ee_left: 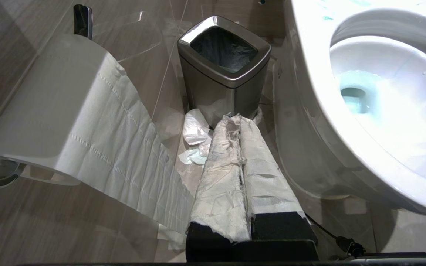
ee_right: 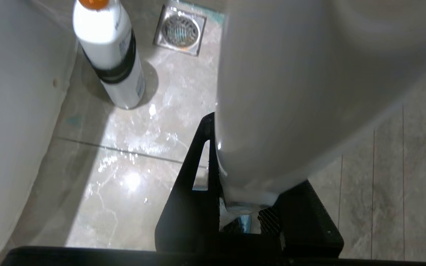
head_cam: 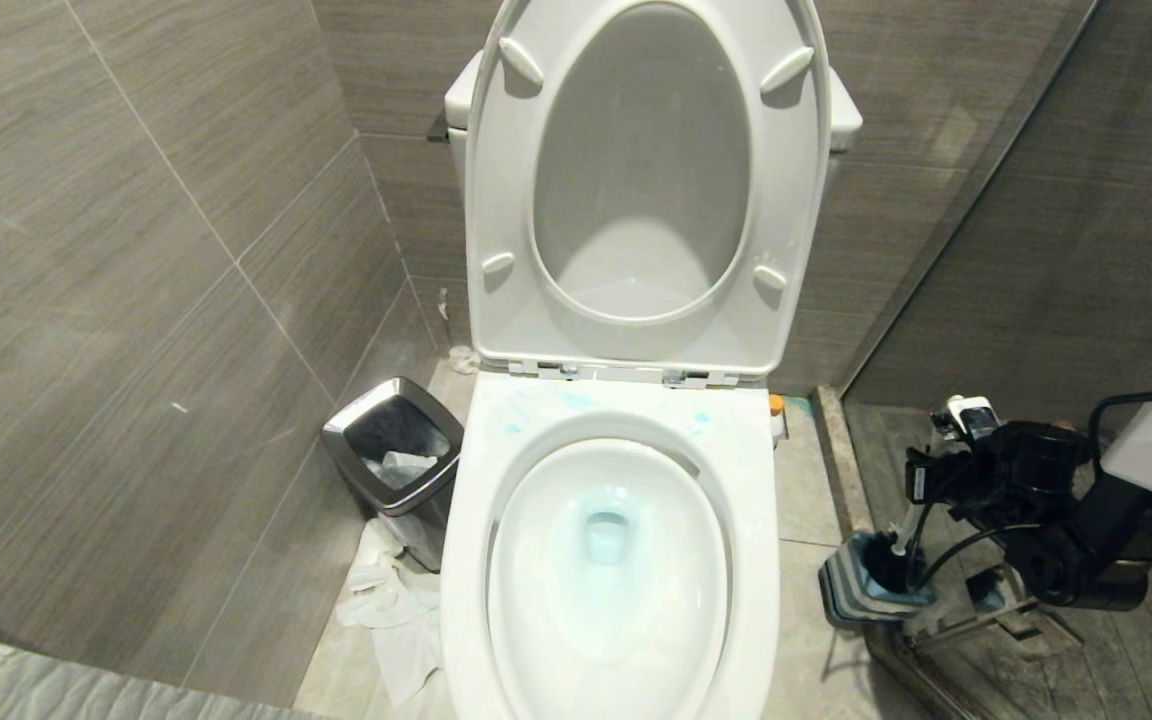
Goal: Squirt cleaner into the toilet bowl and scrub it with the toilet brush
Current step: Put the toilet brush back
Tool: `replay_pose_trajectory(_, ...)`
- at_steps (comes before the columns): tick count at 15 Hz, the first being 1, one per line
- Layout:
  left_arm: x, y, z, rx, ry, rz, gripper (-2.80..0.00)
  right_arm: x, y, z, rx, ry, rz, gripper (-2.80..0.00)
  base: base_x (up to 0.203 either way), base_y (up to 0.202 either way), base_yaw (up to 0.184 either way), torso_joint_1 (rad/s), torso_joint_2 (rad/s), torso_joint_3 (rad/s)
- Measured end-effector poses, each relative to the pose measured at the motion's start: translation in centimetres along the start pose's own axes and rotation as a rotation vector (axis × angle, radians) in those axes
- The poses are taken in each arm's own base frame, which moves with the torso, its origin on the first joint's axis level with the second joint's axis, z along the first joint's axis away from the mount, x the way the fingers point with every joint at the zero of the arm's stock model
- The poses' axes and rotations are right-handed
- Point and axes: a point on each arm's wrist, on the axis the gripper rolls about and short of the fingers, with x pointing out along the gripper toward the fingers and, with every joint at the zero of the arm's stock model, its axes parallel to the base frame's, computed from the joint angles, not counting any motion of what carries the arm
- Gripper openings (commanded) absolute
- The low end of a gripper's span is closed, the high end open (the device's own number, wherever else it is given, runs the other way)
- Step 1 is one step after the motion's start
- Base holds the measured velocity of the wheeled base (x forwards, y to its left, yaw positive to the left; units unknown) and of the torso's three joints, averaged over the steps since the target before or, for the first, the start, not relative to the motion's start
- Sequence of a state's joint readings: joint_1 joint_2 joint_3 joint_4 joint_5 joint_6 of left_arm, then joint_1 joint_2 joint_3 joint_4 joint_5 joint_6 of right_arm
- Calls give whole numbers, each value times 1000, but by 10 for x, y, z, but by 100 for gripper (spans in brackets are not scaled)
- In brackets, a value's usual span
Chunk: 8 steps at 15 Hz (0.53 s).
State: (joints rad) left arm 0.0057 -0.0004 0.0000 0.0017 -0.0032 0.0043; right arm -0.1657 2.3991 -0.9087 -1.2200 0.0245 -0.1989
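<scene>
Toilet bowl [head_cam: 608,560] is seen dead centre in the head view, seat and lid raised against the tank. Cleaner [head_cam: 601,510] shows as a pale blue tint around the drain, with more blue smears on the rim behind the bowl.

Right gripper [ee_right: 248,207] is closed around a wide white handle end, the toilet brush [ee_right: 290,103], which fills most of the right wrist view. In the head view the right arm is low at the right of the toilet, above a blue-and-grey holder [head_cam: 861,585] on the floor; the bristle head cannot be made out.

A white bottle [ee_right: 111,55] with an orange cap and black band stands on the floor near a square floor drain [ee_right: 180,30]; label text is present but not legible.

Left gripper [ee_left: 240,177] is fully closed, fingers wrapped in white padding, parked low beside the bowl, pointed toward a steel-rimmed bin [ee_left: 226,66]. A toilet paper roll [ee_left: 50,107] hangs on the wall beside it, and crumpled tissue [ee_left: 196,138] lies on the floor by the bin.
</scene>
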Motion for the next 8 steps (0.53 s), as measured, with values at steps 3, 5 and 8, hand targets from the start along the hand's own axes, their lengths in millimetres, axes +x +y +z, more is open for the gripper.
replay_pose_trajectory(3,0,0,0,0,0,0,-280,-1,2,-9,-3,27,1,-280,0,0,0,0,0,0)
replay_pose_trajectory(5,0,0,0,1,0,0,-280,-4,2,-16,-6,51,5,-280,0,0,0,0,0,0)
replay_pose_trajectory(8,0,0,0,1,0,0,-280,-6,3,-21,-21,24,-4,0,0,0,0,0,0,0)
